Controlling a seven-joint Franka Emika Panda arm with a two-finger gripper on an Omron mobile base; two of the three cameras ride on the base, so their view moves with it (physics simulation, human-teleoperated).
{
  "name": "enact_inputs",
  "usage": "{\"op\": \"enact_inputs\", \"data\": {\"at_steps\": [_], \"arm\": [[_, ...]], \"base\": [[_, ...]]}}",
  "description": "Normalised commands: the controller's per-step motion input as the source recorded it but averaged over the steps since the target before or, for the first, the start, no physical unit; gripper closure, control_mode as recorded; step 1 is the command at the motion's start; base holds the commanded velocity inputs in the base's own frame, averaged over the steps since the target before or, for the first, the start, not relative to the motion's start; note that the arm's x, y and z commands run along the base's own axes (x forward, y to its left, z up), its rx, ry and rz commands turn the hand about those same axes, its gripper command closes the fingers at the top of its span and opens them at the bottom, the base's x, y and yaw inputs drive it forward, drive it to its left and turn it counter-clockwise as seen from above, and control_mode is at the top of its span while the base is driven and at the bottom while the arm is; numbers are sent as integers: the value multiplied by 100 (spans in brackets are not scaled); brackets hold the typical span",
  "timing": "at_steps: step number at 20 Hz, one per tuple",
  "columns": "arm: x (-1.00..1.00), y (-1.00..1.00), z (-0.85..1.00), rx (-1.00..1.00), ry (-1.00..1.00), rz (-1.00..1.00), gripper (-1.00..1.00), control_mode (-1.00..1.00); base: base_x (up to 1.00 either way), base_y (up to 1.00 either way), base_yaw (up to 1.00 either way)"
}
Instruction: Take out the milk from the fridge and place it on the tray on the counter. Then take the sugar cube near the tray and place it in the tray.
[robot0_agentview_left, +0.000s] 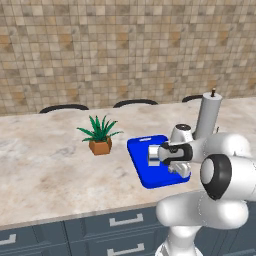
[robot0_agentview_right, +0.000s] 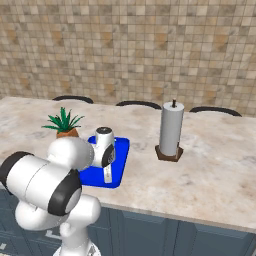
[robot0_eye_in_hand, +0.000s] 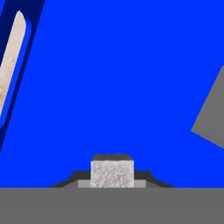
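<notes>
The pincer (robot0_eye_in_hand: 112, 186) pinches the sugar cube (robot0_eye_in_hand: 112, 173) between its dark tips, low over the bright floor of the tray (robot0_eye_in_hand: 131, 87). In the left base view the hand hangs over the tray (robot0_agentview_left: 140, 165) beside a pale carton that is probably the milk (robot0_agentview_left: 153, 155), standing on the blue surface. Outward, the tray sits on the tabletop (robot0_agentview_left: 45, 165), with a potted plant (robot0_agentview_left: 100, 134) to its left and a paper towel roll (robot0_agentview_right: 171, 131) to its right. Judging by this, the last step is in hand: the cube only needs lowering and releasing, clear of the carton
</notes>
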Motion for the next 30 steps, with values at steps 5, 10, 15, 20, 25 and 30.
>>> {"op": "enact_inputs", "data": {"at_steps": [5, 10, 15, 20, 25, 30], "arm": [[0, 0, 4, 0, 0, 0, -100, -100], [0, 0, 35, 0, 0, 0, -100, -100], [-16, 0, 79, 0, 0, 0, -100, -100], [-58, 0, 97, 0, -10, 0, -100, -100], [-72, 0, 100, 0, -6, 9, -100, -100], [-77, 0, 100, 0, -15, 19, -100, -100]], "base": [[0, 0, 0], [0, 0, 0], [0, 0, 0], [0, 0, 0], [0, 0, 0], [0, 0, 0]]}}
